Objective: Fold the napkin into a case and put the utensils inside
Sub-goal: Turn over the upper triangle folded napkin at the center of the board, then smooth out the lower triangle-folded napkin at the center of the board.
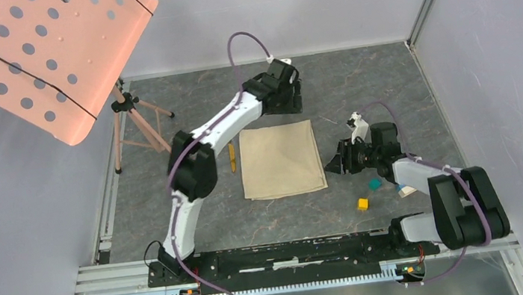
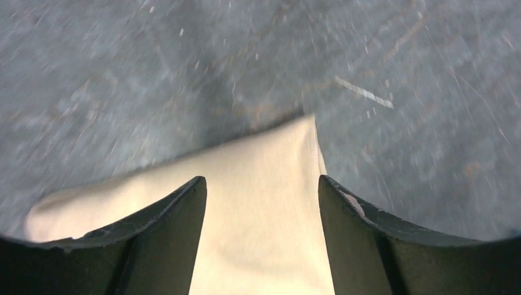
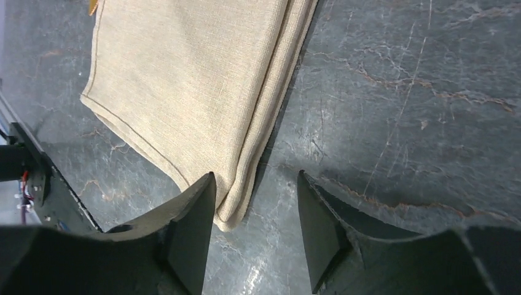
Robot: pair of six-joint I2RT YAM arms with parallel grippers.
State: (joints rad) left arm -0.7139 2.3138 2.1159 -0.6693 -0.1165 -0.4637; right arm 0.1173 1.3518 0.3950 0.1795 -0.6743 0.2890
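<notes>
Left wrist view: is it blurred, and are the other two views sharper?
Left wrist: yes, blurred; the table looks streaked and the napkin edge is soft. Right wrist: sharp, the weave and the table veins are clear, with a dark shadow beside the right gripper. Top external: sharp and evenly lit, no glare.

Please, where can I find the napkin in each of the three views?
Top external: the napkin lies flat in the centre of the grey marbled table.
Left wrist: a napkin corner at lower middle, between the fingers of the left tool.
Right wrist: napkin at upper left, its folded edge ending by the right tool.
Shared landmark: the grey marbled table.
</notes>
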